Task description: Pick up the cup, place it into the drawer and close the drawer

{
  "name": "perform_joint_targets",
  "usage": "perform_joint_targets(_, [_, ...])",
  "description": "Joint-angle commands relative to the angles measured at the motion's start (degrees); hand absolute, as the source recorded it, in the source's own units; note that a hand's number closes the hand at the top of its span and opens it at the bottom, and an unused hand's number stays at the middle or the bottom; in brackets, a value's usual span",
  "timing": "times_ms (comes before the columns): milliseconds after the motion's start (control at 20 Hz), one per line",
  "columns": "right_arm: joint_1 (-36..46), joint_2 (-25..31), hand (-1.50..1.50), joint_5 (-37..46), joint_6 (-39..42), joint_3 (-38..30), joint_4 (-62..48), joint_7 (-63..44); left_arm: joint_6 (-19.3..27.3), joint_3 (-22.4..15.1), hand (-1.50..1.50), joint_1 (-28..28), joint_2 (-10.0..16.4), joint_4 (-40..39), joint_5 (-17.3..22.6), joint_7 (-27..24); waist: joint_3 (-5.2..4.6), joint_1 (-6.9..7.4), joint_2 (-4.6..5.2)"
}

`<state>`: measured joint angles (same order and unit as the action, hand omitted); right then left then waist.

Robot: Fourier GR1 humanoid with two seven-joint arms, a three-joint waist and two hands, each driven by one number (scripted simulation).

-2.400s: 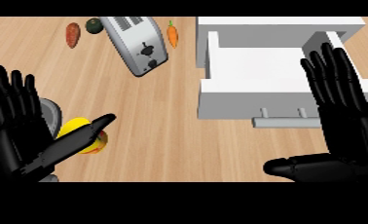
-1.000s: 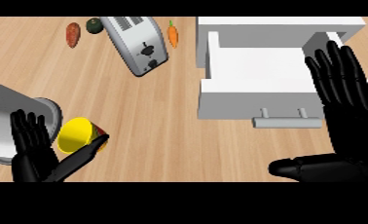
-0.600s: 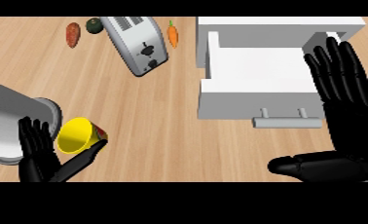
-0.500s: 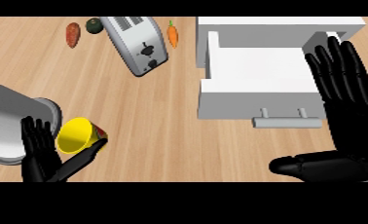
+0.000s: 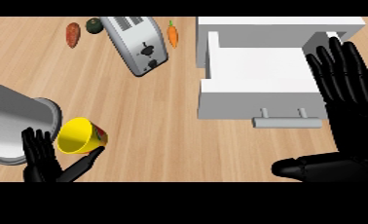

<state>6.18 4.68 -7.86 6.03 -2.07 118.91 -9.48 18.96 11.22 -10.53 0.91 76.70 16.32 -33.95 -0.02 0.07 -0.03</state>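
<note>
The yellow cup stands upright on the wooden counter at the lower left, its mouth turned up. My left hand is just below it at the view's lower edge, with straight fingers left of the cup and the thumb under it, not curled round it. The white drawer stands pulled out at the upper right, its inside bare, its handle facing me. My right hand rests open at the right edge over the drawer's right side, fingers up.
A silver toaster lies at the top centre with a carrot to its right and an avocado and a sweet potato to its left. A grey cylindrical shape fills the left edge beside the cup.
My left hand has drawn back toward the lower edge, and more of the grey shape shows at the left. The cup has hardly shifted. The right hand has shifted slightly to the right.
</note>
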Motion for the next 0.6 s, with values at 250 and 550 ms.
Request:
perform_joint_targets(250, [0.47,0.09,-1.50,-1.84,0.76,-1.09,-0.90,-0.54,-2.56,3.68,-1.50,6.30,-0.10,-16.61,0.95,-9.25,0.00,-0.11,0.04])
perform_joint_targets(550, [1.28,-0.43,-1.50,0.82,0.17,0.19,-2.19,1.13,-3.22,2.71,-1.50,5.59,-0.13,-15.62,1.18,-9.90,0.02,-0.01,0.01])
